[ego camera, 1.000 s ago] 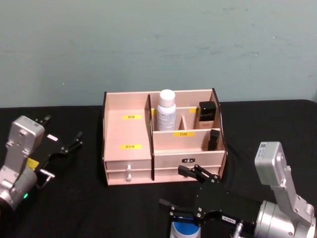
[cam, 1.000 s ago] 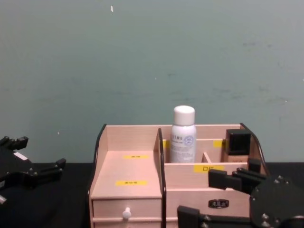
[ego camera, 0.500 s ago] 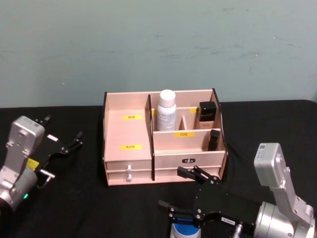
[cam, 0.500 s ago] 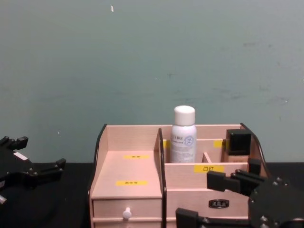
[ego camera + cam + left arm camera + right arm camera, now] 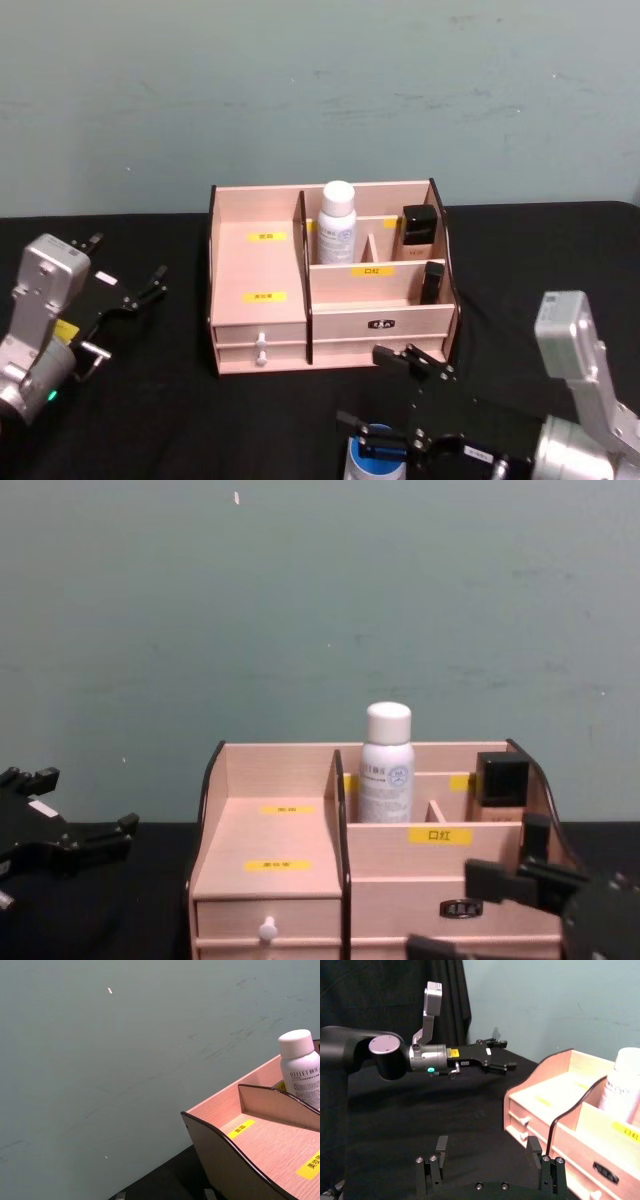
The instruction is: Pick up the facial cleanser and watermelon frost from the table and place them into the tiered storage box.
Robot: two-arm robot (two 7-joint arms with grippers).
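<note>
Right gripper: we find the right gripper (image 5: pixel 361 385) low in front of the tiered storage box (image 5: pixel 262 300), fingers spread wide with nothing between them.
Blue-topped container: a blue-topped container (image 5: pixel 377 462) stands on the black table (image 5: pixel 170 410) at the head view's near edge, under the gripper's nearer finger; we cannot tell whether they touch.
Left gripper: over on the left, the left gripper (image 5: pixel 128 257) hangs above the table, well apart from the box, its fingers parted and empty.
Tiered storage box: it sits mid-table against the teal wall, all three drawers shut.
Inside the box: a white bottle (image 5: pixel 336 222) stands upright in a rear compartment, and we see two black items (image 5: pixel 419 226) in the right-hand compartments.
</note>
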